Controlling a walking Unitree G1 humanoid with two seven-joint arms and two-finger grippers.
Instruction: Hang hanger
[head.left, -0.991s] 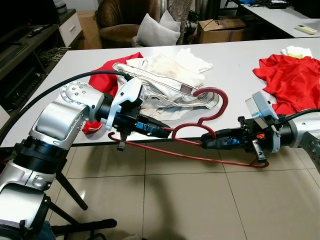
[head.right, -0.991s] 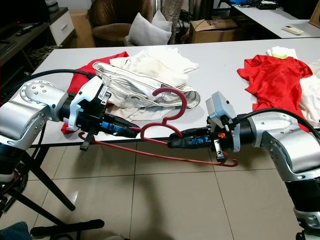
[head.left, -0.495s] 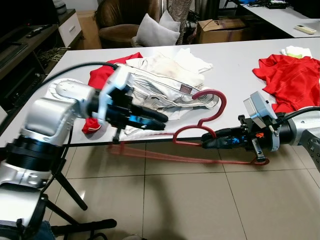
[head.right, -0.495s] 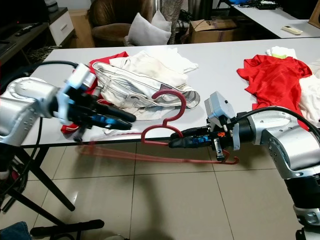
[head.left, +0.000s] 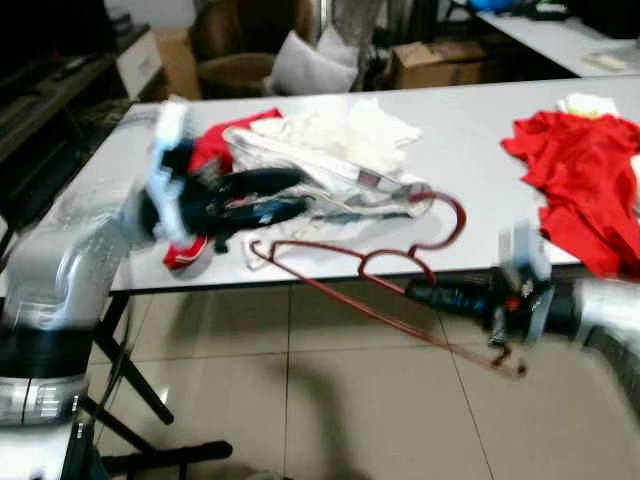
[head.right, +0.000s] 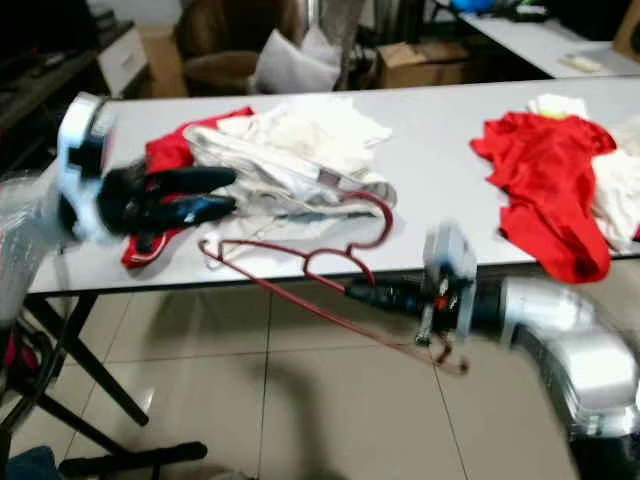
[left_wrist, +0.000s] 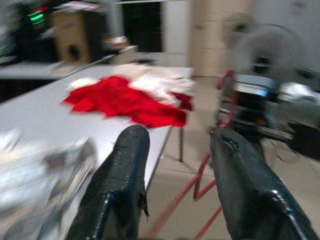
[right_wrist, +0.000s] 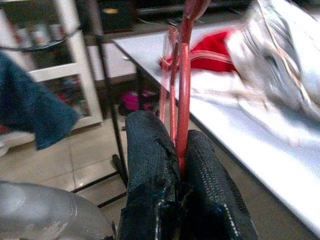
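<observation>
1. Since the earlier frames the left gripper (head.left: 285, 195) has let go of the hanger (head.left: 400, 290) and lifted to the left of centre in the head view, above the table edge and over the clothes; both head views are now motion-blurred.
2. Since the earlier frames the hanger's free end has swung up toward the table edge, so the frame now slopes from centre-left down to lower right.
3. Left gripper state: the two textured black fingers (left_wrist: 125, 175) stand wide apart with nothing between them.
4. Right gripper (head.right: 375, 292) state: its rough black fingers (right_wrist: 150, 165) are pinched together on the thin red rod of the hanger, below the table edge at lower right of centre.
5. Hanger: thin red wire, glossy, triangular frame with a curved hook (head.left: 452, 215). The hook rises over the table edge and is held clear of the white garment; the frame hangs out over the floor.
6. Table (head.left: 470, 130): flat, smooth, pale grey top.
7. White garment (head.left: 340, 160): crumpled, creamy cloth heaped at upper centre of the table.
8. Red cloth (head.left: 205, 150): soft fabric partly under the white heap, at its left.
9. Red garment (head.left: 575, 170): crumpled, at the right of the table, draped over the edge.
10. Floor (head.left: 330, 420): glossy beige tiles.
</observation>
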